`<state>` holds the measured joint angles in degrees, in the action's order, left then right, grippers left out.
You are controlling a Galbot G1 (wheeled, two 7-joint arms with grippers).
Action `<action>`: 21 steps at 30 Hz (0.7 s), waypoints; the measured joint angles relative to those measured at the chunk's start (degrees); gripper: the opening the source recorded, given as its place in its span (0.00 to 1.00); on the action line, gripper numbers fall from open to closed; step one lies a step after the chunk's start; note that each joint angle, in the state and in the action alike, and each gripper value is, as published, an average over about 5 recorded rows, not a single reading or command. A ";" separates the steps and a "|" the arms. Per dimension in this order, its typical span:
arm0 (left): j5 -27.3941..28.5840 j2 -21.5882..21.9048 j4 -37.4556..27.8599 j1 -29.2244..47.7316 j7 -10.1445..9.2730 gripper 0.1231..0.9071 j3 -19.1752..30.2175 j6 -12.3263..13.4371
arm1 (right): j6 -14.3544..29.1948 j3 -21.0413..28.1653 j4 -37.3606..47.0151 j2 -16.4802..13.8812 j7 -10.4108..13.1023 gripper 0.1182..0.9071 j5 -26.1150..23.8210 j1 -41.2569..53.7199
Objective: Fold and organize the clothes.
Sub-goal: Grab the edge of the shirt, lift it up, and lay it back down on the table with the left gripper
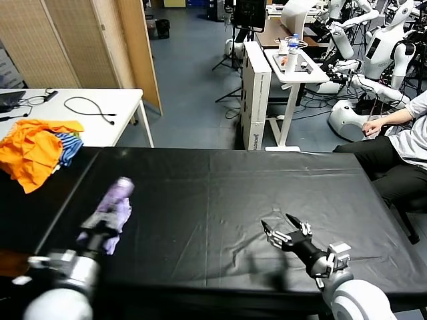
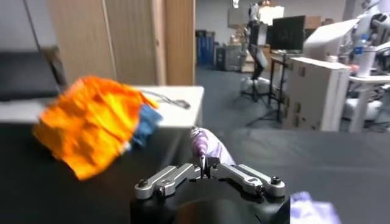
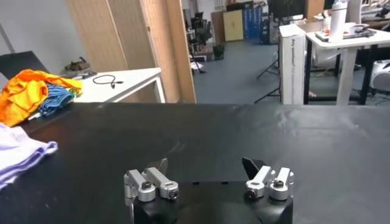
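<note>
The pale lilac T-shirt point(image 1: 112, 210) is bunched up and hangs from my left gripper point(image 1: 101, 230) over the left part of the black table point(image 1: 220, 193). In the left wrist view the left gripper point(image 2: 203, 165) is shut on a fold of the T-shirt point(image 2: 205, 145), which rises beyond the jaws. My right gripper point(image 1: 283, 231) is open and empty, low over the table at the front right, well apart from the shirt. In the right wrist view the right gripper point(image 3: 206, 167) has its jaws wide apart, and the T-shirt point(image 3: 18, 152) shows far to one side.
A pile of orange and blue-striped garments point(image 1: 37, 150) lies at the table's far left corner. A white table point(image 1: 100, 110) with cables stands behind it. A seated person point(image 1: 400, 143) is at the far right, with other robots and a white desk point(image 1: 293, 67) beyond.
</note>
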<state>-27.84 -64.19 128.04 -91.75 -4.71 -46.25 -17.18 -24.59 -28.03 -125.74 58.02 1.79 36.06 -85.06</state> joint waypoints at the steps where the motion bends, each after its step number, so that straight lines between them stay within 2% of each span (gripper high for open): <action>1: 1.39 -1.57 0.24 0.33 -0.10 0.07 2.99 0.09 | -0.02 -0.30 -0.29 0.07 0.02 1.00 -0.21 -0.47; 4: 4.57 -6.11 -0.02 1.11 -0.36 0.07 12.16 -0.01 | -0.14 -1.15 -1.08 0.01 0.07 1.00 -0.49 -1.71; 7: 5.24 -9.46 -0.67 1.38 -0.74 0.07 20.18 -0.76 | -0.19 -1.61 -1.38 -0.10 0.09 1.00 -0.59 -2.27; 9: 5.42 -10.92 -1.13 1.66 -0.82 0.07 24.25 -1.38 | -0.25 -1.50 -1.43 0.03 0.02 1.00 -0.65 -2.18; 12: 5.77 -12.37 -2.25 2.70 -0.59 0.10 27.66 -2.09 | -0.80 -0.74 -1.57 0.36 -0.29 1.00 -0.15 -1.62; 14: 5.76 -12.86 -2.95 3.43 -0.24 0.20 28.55 -2.34 | -1.56 0.09 -1.64 0.36 -0.39 1.00 1.13 -1.02; 17: 5.60 -12.64 -3.21 3.85 1.00 0.45 28.88 -2.30 | -2.94 1.49 -1.61 -0.12 0.24 1.00 4.08 0.02; 21: 5.43 -10.97 -2.23 3.91 3.44 0.78 28.03 -1.22 | -4.97 3.61 -1.54 -1.27 2.68 1.00 10.03 1.89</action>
<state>-22.42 -75.17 125.81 -87.84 -1.27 -18.22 -18.40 -29.56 -24.43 -127.28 56.75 4.47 46.09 -83.17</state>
